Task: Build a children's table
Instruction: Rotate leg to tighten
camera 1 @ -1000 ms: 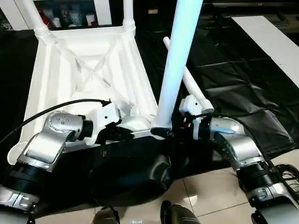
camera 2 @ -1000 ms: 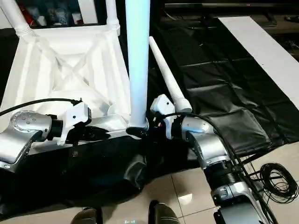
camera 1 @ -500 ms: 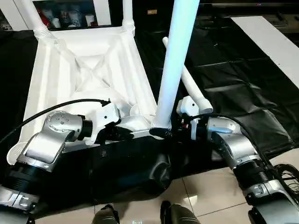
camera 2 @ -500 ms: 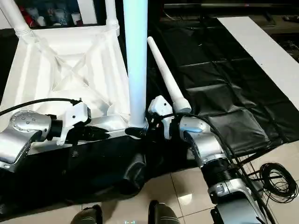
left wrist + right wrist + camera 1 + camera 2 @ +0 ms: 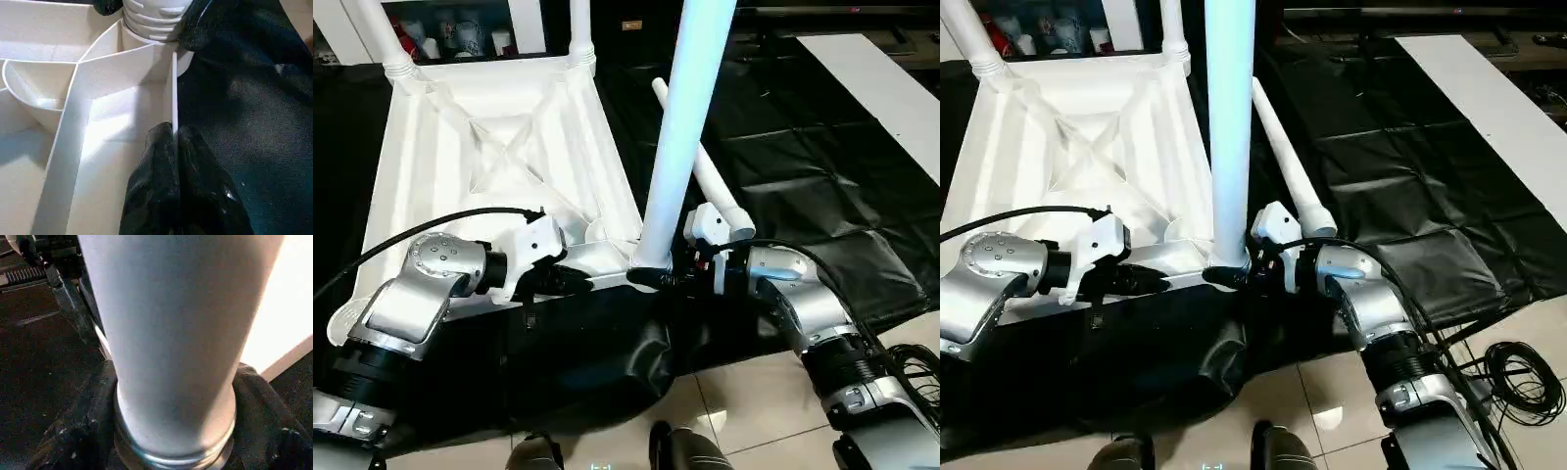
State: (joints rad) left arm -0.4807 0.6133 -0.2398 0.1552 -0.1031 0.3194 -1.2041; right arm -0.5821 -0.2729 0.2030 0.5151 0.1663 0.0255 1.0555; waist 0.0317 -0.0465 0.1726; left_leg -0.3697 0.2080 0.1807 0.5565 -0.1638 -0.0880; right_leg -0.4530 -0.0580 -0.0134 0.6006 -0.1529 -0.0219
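While the left gripper (image 5: 174,147) pinched the near rim of the upturned tabletop (image 5: 499,147) at frame centre, the right gripper (image 5: 171,440) cupped the upright leg's (image 5: 680,137) base, fingers either side. Third leg seating looked underway; next, likely twisting it home, then fetching the loose leg (image 5: 700,162) lying on the black sheet.

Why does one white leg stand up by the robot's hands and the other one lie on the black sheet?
The standing leg is upright, its ringed bottom end in the tabletop corner socket; the loose leg lies flat on the black sheet, fitted nowhere. The right tool sits around the standing leg's base; nothing touches the loose leg. Both are long white tapered tubes.
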